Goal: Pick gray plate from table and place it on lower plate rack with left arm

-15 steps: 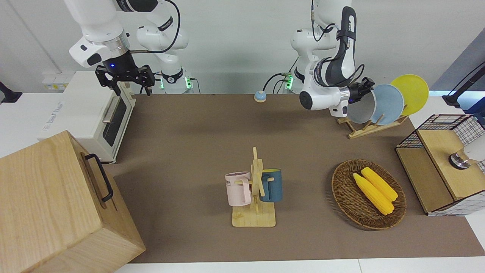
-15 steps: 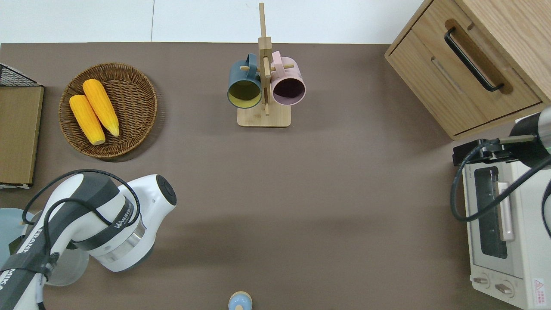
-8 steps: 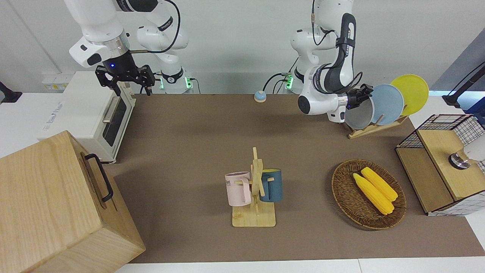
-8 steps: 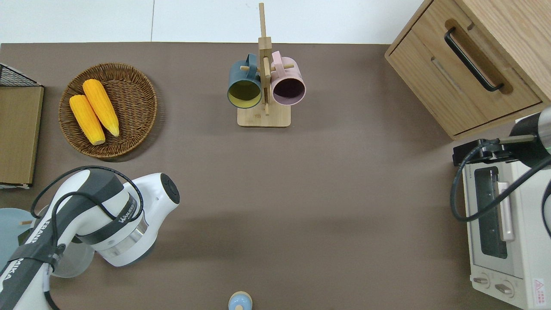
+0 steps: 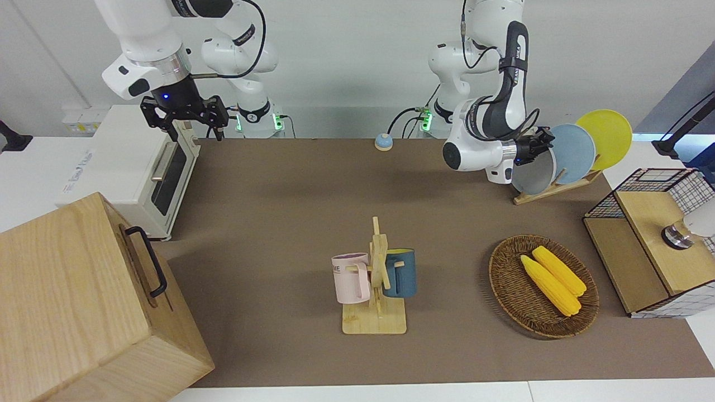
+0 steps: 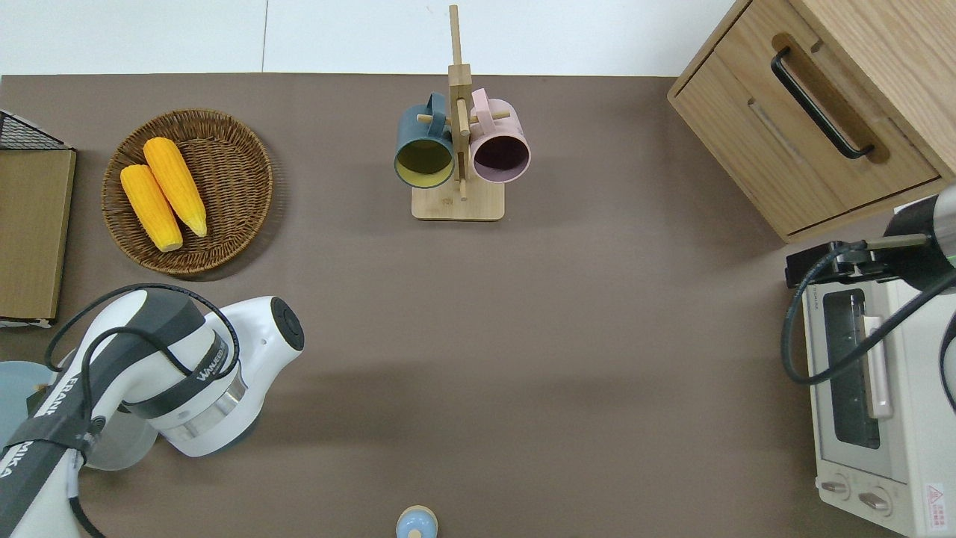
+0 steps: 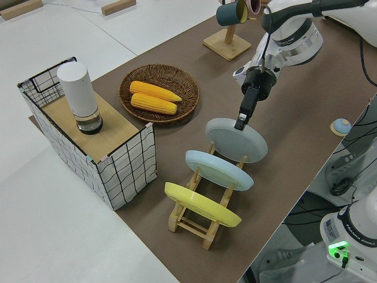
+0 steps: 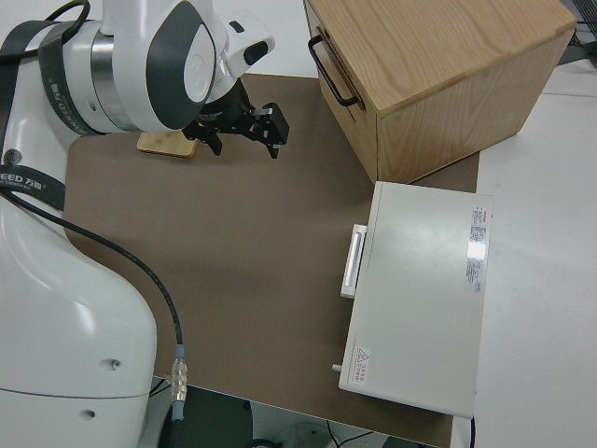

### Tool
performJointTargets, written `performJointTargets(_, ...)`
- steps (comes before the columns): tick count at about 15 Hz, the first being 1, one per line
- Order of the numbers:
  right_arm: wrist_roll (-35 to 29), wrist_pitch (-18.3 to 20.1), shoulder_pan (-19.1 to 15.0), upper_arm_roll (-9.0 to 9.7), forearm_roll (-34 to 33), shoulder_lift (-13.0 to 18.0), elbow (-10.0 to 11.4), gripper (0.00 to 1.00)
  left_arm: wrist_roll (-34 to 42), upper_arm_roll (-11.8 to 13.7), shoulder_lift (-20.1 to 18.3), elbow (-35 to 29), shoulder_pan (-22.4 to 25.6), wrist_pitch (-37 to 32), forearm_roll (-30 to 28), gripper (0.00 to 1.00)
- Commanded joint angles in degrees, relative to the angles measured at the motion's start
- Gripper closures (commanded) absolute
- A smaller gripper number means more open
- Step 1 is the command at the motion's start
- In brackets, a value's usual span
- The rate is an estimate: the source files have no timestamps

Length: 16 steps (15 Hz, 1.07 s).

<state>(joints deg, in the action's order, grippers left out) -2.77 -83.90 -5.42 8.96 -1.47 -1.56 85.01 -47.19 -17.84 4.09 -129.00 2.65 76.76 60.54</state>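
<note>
- Three plates stand tilted in the lower plate rack (image 7: 194,221), which serves here as the landmark: the gray plate (image 7: 232,137) in the slot at the rack's low end, a sky-blue plate (image 7: 215,168) in the middle slot, and a yellow plate (image 7: 200,203) at the high end.
- The gray plate leans back toward the sky-blue plate; its lower edge is hidden, so whether it rests fully in the slot cannot be told.
- The left gripper (image 7: 240,122) is at the gray plate's upper rim, at the rack's low end; its fingers (image 5: 537,138) are closed on that rim in the left side view.
- The left arm (image 6: 172,381) reaches in over the table beside the rack, on the side toward the right arm's end of the table.
- A wicker basket (image 5: 505,287) with two corn cobs (image 5: 553,279) lies farther from the robots than the rack.
- A wire-mesh box (image 7: 126,171) stands near the rack's high end, with a white cylinder (image 7: 79,94) on its wooden top.
- A wooden mug stand (image 5: 375,321) with a pink mug (image 5: 351,278) and a blue mug (image 5: 401,272) stands well apart from the rack, near the middle of the table.
- The right arm is parked; its right gripper (image 5: 184,114) has its fingers spread apart.
</note>
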Motion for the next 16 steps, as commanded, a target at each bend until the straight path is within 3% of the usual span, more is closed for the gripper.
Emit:
performJointTargets(1,-0.22,0.05,0.41,-0.34,0.15,-0.02,-0.37,0.017,-0.54,0.44,1.44,1.03,0.52,0.76,1.34,1.00)
performJointTargets(4,-0.22,0.05,0.41,-0.34,0.15,-0.02,-0.37,0.017,-0.54,0.44,2.06,1.38,0.52,0.94,1.34,1.00)
performJointTargets(5,-0.22,0.05,0.41,-0.34,0.15,-0.02,-0.37,0.017,-0.45,0.44,2.06,1.38,0.52,0.94,1.34,0.97)
performJointTargets(6,-0.22,0.05,0.41,-0.34,0.15,-0.02,-0.37,0.017,-0.45,0.44,2.06,1.38,0.52,0.94,1.34,0.87)
performJointTargets(7,-0.22,0.05,0.41,-0.34,0.15,-0.02,-0.37,0.017,-0.36,0.44,2.06,1.38,0.52,0.85,1.34,0.71)
performJointTargets(8,-0.22,0.05,0.41,-0.34,0.15,-0.02,-0.37,0.017,-0.36,0.44,2.14,1.38,0.52,0.85,1.34,0.62)
performJointTargets(9,-0.22,0.05,0.41,-0.34,0.15,-0.02,-0.37,0.017,-0.45,0.44,2.23,1.38,0.52,0.85,1.34,0.42)
performJointTargets(10,-0.22,0.05,0.41,-0.34,0.15,-0.02,-0.37,0.017,-0.45,0.44,2.23,1.38,0.52,0.94,1.69,0.10)
performJointTargets(11,-0.22,0.05,0.41,-0.34,0.15,-0.02,-0.37,0.017,-0.45,0.44,2.23,1.38,0.52,0.85,1.95,0.01)
performJointTargets(16,-0.22,0.05,0.41,-0.34,0.15,-0.02,-0.37,0.017,2.08,0.26,1.36,3.92,0.17,0.50,1.08,0.01)
